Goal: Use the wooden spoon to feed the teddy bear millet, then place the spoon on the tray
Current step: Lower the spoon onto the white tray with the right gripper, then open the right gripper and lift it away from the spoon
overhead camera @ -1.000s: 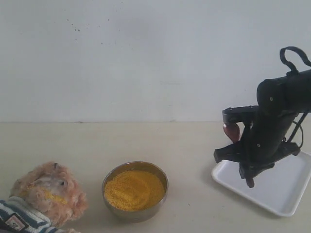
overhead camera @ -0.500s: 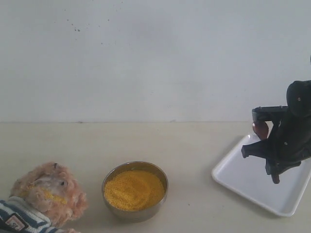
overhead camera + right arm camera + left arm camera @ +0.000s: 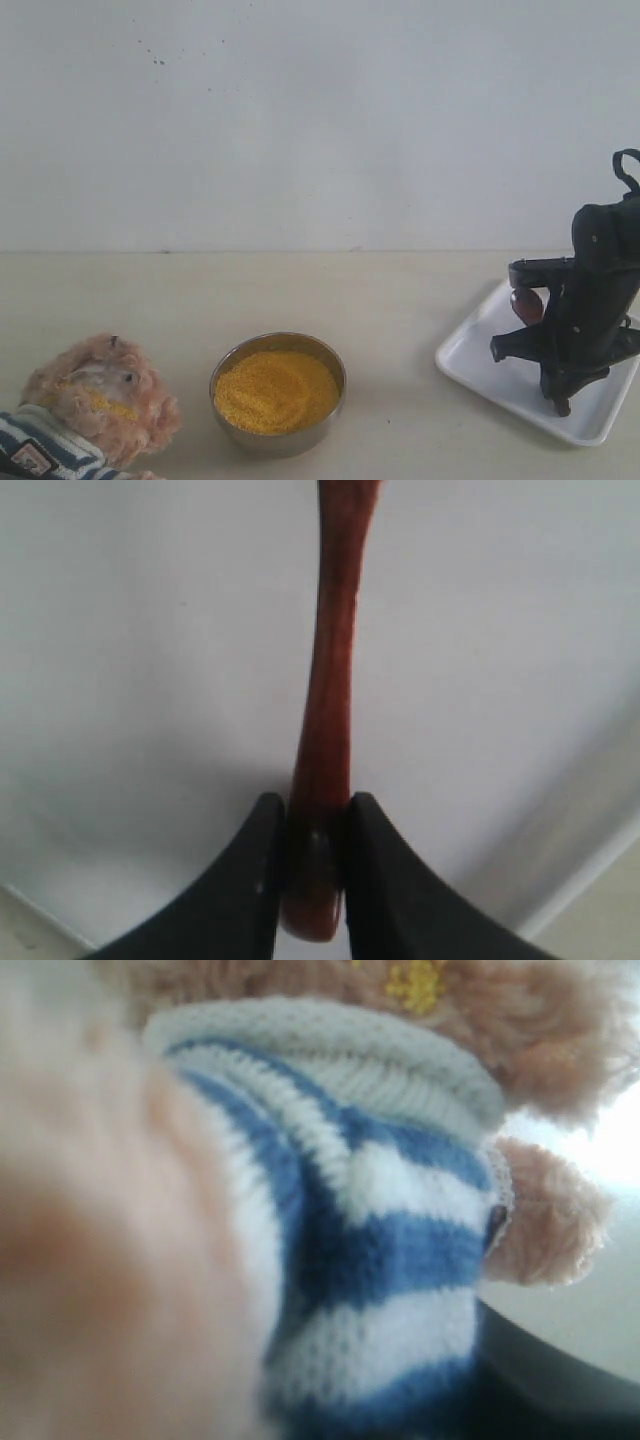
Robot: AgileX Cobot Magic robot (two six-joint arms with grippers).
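White tray (image 3: 480, 360) lies under my right jaws in the exterior view, wooden spoon (image 3: 527, 305) held steep. Left wrist: teddy bear (image 3: 380, 1240); a dark left jaw at lower right. Right wrist: jaws pinch the handle end; released so, it may topple off the rim.

We saw soft, even, hazy light, with faint shadows beside the steel bowl (image 3: 285, 441). Our left wrist view was blurred against the teddy bear (image 3: 380, 1220).
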